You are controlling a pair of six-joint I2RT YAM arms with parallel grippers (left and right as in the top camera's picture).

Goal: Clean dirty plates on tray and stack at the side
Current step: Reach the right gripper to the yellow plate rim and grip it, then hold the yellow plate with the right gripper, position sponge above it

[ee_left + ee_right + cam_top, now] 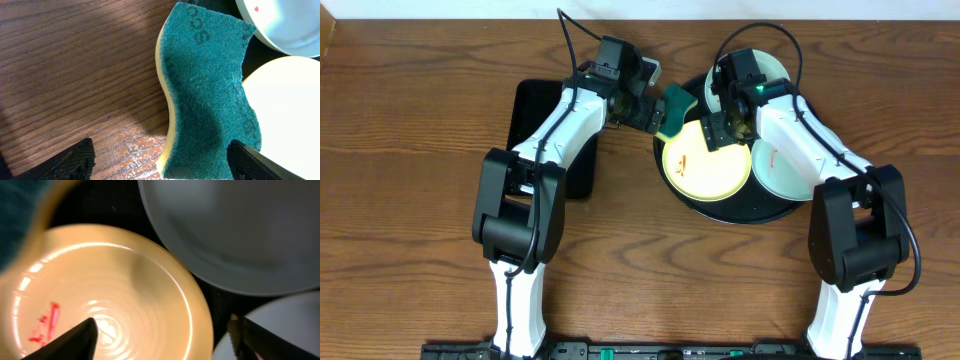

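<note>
The round black tray [720, 212] holds three plates. The pale yellow plate [705, 165] at its front left has a red smear [44, 325]. One white plate [772, 68] lies at the back and another white plate [782, 172] at the right, with a small red mark. A green and yellow sponge [675, 108] lies at the tray's left rim, touching the yellow plate [285, 115]. My left gripper [655, 112] is open, with the sponge [210, 90] partly between its fingers [162, 162]. My right gripper [725, 128] is open, its fingers [160, 340] straddling the yellow plate's right edge.
A smaller rectangular black tray [535, 120] lies left of the round tray, partly under my left arm. Bare wooden table [410, 150] surrounds both trays. The white plates [235, 230] crowd close to the yellow one.
</note>
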